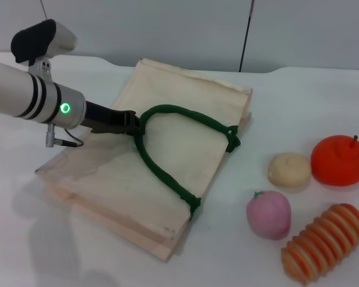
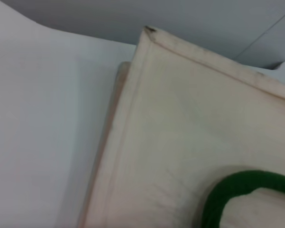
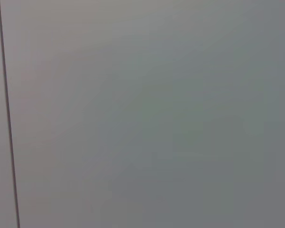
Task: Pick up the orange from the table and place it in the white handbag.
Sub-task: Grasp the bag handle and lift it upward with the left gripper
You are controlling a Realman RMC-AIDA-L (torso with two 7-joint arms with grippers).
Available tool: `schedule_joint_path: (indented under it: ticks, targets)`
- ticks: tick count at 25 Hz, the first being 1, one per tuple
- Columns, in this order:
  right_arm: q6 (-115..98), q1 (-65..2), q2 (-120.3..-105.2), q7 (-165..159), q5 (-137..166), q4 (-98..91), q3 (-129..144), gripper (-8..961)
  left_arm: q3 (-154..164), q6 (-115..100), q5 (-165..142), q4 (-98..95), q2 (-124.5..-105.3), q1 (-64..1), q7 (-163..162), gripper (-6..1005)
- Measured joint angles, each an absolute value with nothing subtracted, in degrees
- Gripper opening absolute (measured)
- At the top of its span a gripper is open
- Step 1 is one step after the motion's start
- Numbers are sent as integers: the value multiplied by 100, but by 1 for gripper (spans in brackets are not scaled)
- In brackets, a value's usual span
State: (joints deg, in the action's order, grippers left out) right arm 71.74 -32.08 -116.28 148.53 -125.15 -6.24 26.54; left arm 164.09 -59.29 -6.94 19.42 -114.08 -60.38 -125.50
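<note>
While the white handbag (image 1: 149, 173) lies flat on the table (image 1: 298, 101), we see the left gripper (image 1: 131, 124) reaching over it from its left side, fingers closing on the top of the dark green handle (image 1: 167, 149) — the loop bends at that spot. The orange (image 1: 339, 160) sits on the table well to the right of the handbag, untouched, with a beige ball (image 1: 290, 170), a pink fruit (image 1: 268, 214) and a ribbed striped toy (image 1: 325, 242) near it. The right gripper is out of sight — its wrist view shows only a grey wall.
</note>
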Motion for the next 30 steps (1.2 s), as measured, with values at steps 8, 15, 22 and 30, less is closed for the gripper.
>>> schedule_joint_path:
  ticks: [8,15,22,30]
  targets:
    - [7174,-3208,-11628,14853,-12515,-624,2654,883,16409,-5916,-694,1942,-11408,-6038,-12547,207]
    - [7172,-3196,-11628,14853,-12515,-624,2654,883,16409,-5914,-689,1942,-11408,-6038,-12504,118]
    - [7150,-3152,-11628,14853,-12515,-624,2654,883,16409,-5971,-539,1991,-11408,-6032,-12461,110]
    - [7138,-3130,-11622,14853,-12515,-624,2654,883,16399,-6637,304,2254,-11409,-5895,-11862,108]
